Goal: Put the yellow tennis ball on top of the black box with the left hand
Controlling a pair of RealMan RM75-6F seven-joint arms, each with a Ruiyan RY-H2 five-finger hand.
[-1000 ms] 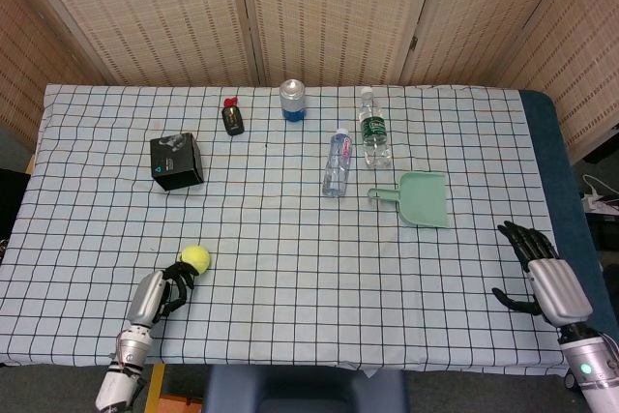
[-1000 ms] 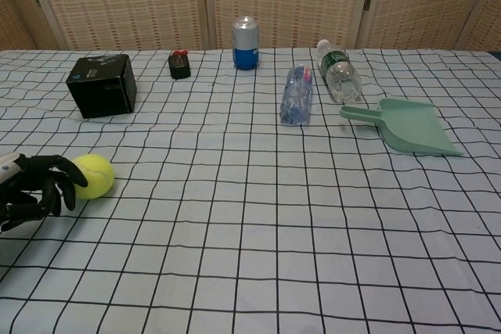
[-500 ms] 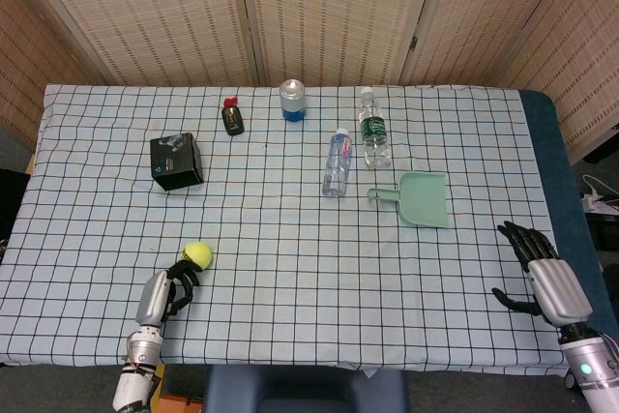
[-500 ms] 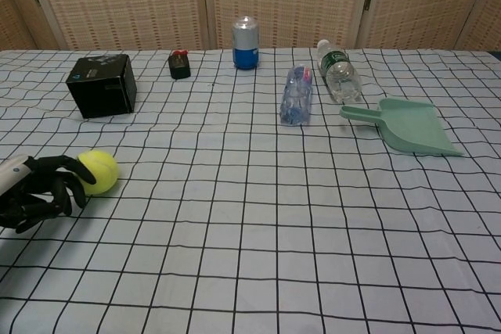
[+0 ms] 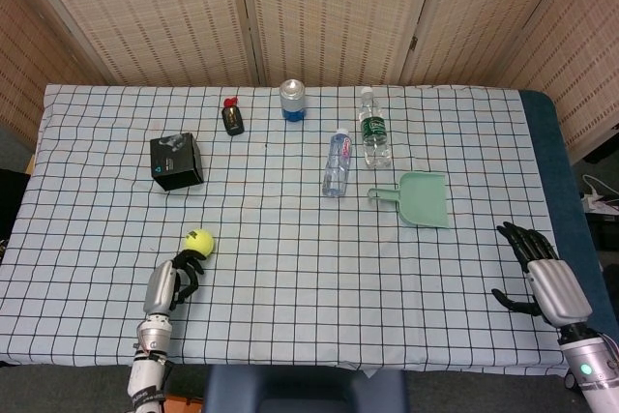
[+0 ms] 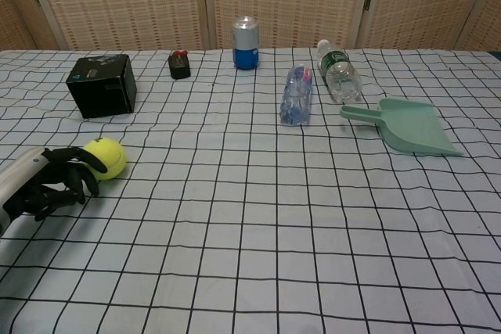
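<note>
Your bench (image 5: 290,239) wears a white cloth gridded in black. On it you have the ball (image 5: 198,240) near the front left, the box (image 5: 176,162) well behind it, a small dark item (image 5: 232,118) and a can (image 5: 293,100) toward the back, two bottles (image 5: 336,162) (image 5: 374,129) near the middle, both lying flat, and a green dustpan (image 5: 419,198) to their right.

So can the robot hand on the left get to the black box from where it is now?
Probably yes. The left robot hand sits by the ball, and only bare checked cloth lies between it and the black box. Nothing blocks the path, though the box is further back on the table.
</note>
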